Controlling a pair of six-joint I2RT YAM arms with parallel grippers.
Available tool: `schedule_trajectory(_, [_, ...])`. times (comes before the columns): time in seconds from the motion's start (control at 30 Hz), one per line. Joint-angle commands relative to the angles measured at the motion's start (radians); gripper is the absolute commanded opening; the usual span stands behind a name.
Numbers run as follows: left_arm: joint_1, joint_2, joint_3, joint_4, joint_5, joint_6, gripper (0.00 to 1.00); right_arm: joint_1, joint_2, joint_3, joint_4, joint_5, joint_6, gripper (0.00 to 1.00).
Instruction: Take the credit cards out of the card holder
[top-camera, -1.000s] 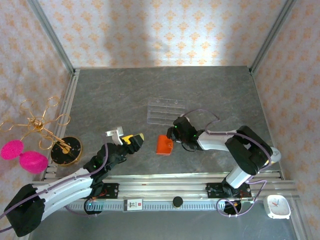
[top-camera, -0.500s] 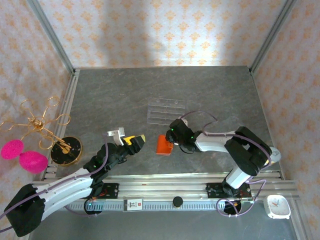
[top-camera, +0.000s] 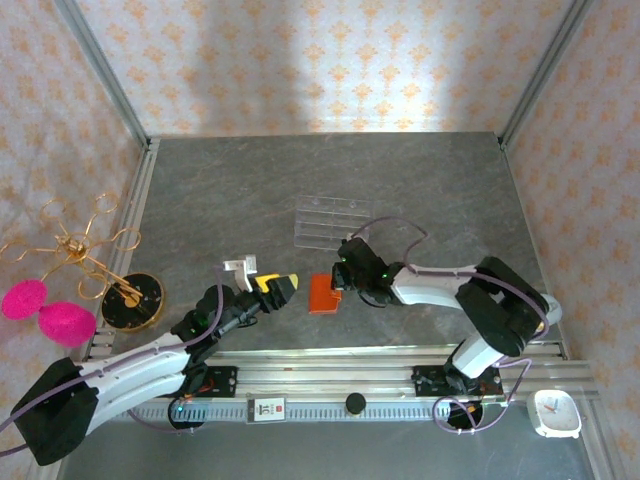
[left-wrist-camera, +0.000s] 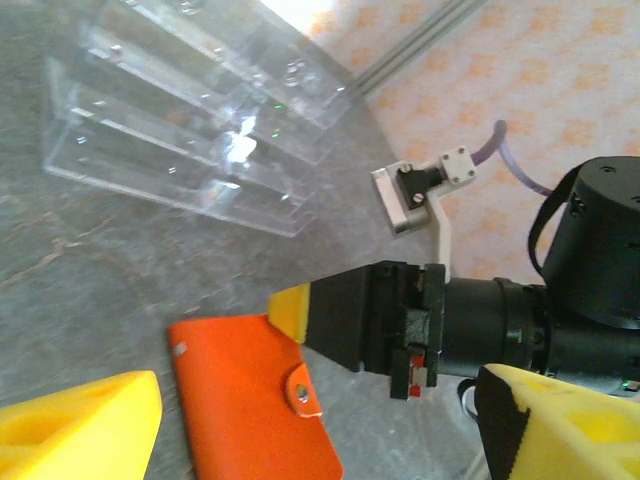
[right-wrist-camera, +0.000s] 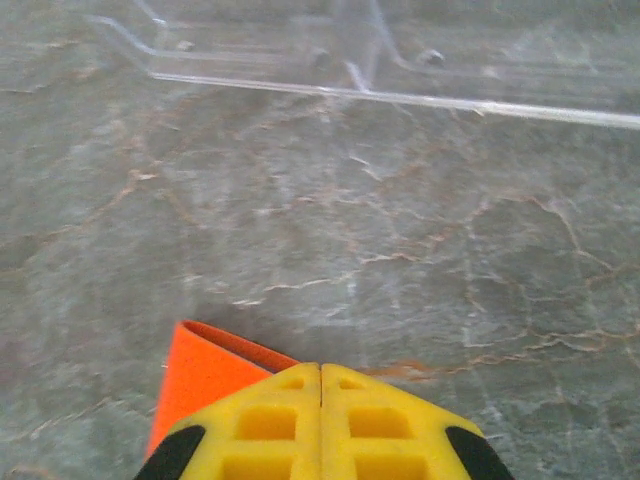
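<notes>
The card holder (left-wrist-camera: 245, 410) lies flat and snapped closed on the tabletop (left-wrist-camera: 90, 270), just ahead of the left hand (top-camera: 277, 285) and under the tip of the right hand (right-wrist-camera: 320, 390). The right hand should probably pin that edge down while the left comes in low to catch the snap tab (left-wrist-camera: 300, 390) without sliding the wallet. The left hand's fingers stand wide apart and empty, and the right's are pressed together, gripping nothing, their tip seemingly touching the wallet's edge.

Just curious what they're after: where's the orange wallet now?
Overhead, the card holder lies between the left gripper and right gripper, just nearer than the clear rack.
</notes>
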Motion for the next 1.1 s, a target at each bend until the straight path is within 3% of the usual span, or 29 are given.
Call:
schedule_trajectory(0.0, [-0.008,0.017,-0.020,0.168,0.079,0.001,0.82,0.008,-0.076,0.008,0.017,-0.041,-0.124,0.00])
schedule_trajectory(0.27, [-0.008,0.098,-0.022,0.253,0.145,0.008,0.83,0.006,-0.151,0.041,-0.004,-0.120,-0.200,0.00])
schedule_trajectory(0.67, [-0.008,0.258,-0.054,0.582,0.204,-0.003,0.83,-0.058,-0.294,0.117,-0.030,-0.269,-0.212,0.00])
schedule_trajectory(1.07, [-0.008,0.294,0.012,0.666,0.256,-0.014,0.83,-0.101,-0.374,0.198,0.035,-0.487,-0.160,0.00])
